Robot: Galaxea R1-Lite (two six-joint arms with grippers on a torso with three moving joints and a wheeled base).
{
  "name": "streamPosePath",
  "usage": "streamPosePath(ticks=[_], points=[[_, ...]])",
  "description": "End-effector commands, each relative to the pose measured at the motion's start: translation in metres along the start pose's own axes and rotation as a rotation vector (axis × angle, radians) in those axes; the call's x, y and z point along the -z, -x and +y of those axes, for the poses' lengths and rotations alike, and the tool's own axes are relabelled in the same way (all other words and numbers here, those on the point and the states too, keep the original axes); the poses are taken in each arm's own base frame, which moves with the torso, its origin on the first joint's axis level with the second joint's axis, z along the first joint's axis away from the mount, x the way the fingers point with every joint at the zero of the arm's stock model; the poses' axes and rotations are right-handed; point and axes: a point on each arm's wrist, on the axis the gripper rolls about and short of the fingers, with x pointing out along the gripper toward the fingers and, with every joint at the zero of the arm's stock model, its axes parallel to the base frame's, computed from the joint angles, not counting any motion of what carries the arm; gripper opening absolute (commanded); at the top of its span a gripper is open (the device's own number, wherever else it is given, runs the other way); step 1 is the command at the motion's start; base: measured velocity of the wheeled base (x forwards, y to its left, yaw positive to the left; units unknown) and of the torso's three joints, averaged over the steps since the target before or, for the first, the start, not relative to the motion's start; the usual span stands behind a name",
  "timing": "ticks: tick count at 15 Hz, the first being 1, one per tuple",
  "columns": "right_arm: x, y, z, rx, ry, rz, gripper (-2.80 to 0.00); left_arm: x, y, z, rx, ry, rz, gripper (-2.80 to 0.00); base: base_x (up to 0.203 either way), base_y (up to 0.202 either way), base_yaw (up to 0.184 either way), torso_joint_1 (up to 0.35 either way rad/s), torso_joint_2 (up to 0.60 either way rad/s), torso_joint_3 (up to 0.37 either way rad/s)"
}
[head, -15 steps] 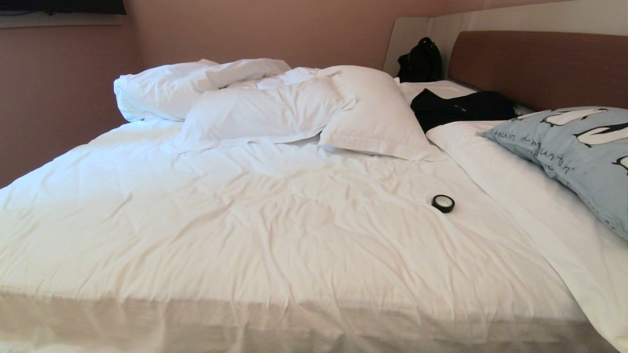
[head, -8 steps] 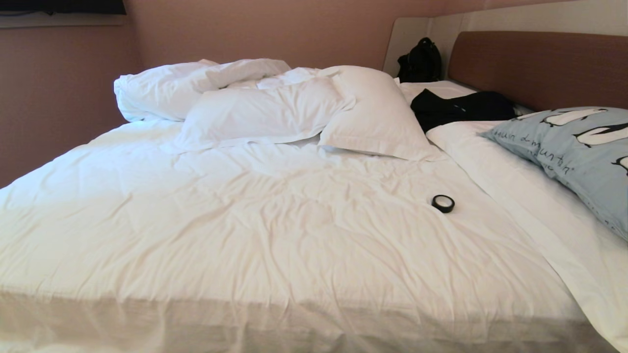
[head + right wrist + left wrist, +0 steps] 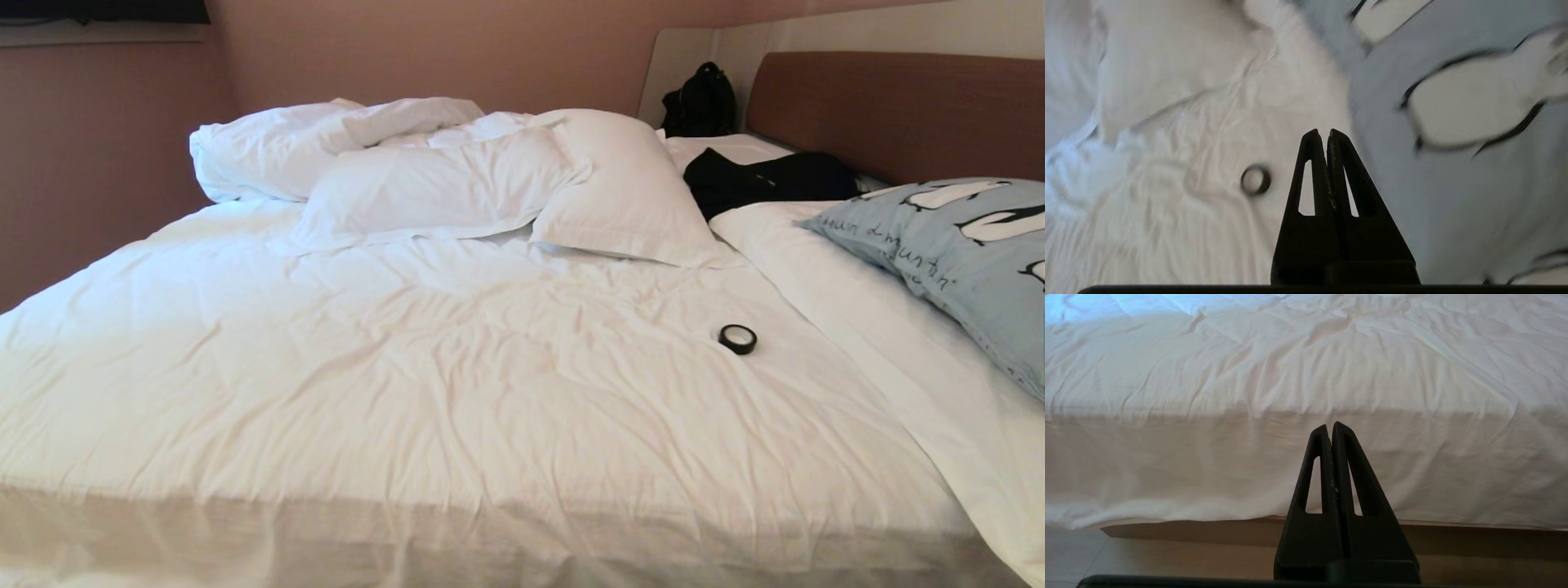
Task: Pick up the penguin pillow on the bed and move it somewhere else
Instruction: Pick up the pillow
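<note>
Right now the bed [image 3: 457,392] fills everything ahead of me, wrinkled white duvet [image 3: 367,408] over it, brown headboard [image 3: 898,114] off at the far right corner. Rumpled white pillows [image 3: 457,180] are piled at the far side, well apart from both my grippers. The penguin pillow [image 3: 955,261] lies on the bed's right side by the headboard; in my right wrist view the same penguin pillow [image 3: 1453,171] sits directly under and beyond my right gripper [image 3: 1327,132], its pale blue edge running just beside my fingertips. My right gripper has its fingers pressed together with nothing between them, hanging above the pillow's edge; whether the tips touch the fabric I can't tell. Dark clothing [image 3: 767,184] lies past the pillow near the headboard, and a black bag [image 3: 698,102] stands in the corner behind it. My left gripper [image 3: 1329,425] is parked low in front of the bed's near side, fingers pressed together, empty, pointing at the hanging sheet. A black tape roll [image 3: 1255,179] rests on the duvet, near my right gripper, on the side away from the pillow.
</note>
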Motion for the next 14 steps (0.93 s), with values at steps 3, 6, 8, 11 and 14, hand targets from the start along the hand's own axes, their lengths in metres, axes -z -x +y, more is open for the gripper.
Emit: streamPosePath(ticks=[3, 6, 8, 11, 14], points=[[-0.034, -0.068, -0.040, 0.155, -0.070, -0.087, -2.80, 0.000, 0.000, 0.000, 0.000, 0.000, 0.001, -2.80, 0.000, 0.000, 0.000, 0.000, 0.00, 0.000], [-0.045, -0.080, -0.048, 0.162, -0.070, -0.125, -2.80, 0.001, 0.000, 0.000, 0.000, 0.000, 0.002, -2.80, 0.000, 0.000, 0.000, 0.000, 0.00, 0.000], [-0.041, -0.098, -0.059, 0.176, -0.077, -0.104, -2.80, 0.000, 0.000, 0.000, 0.000, 0.000, 0.001, -2.80, 0.000, 0.000, 0.000, 0.000, 0.00, 0.000], [-0.025, -0.132, -0.087, 0.226, -0.104, -0.044, -2.80, 0.001, 0.000, 0.000, 0.000, 0.000, 0.002, -2.80, 0.000, 0.000, 0.000, 0.000, 0.00, 0.000], [-0.014, -0.144, -0.139, 0.325, -0.136, -0.006, -2.80, 0.000, 0.000, 0.000, 0.000, 0.000, 0.001, -2.80, 0.000, 0.000, 0.000, 0.000, 0.00, 0.000]])
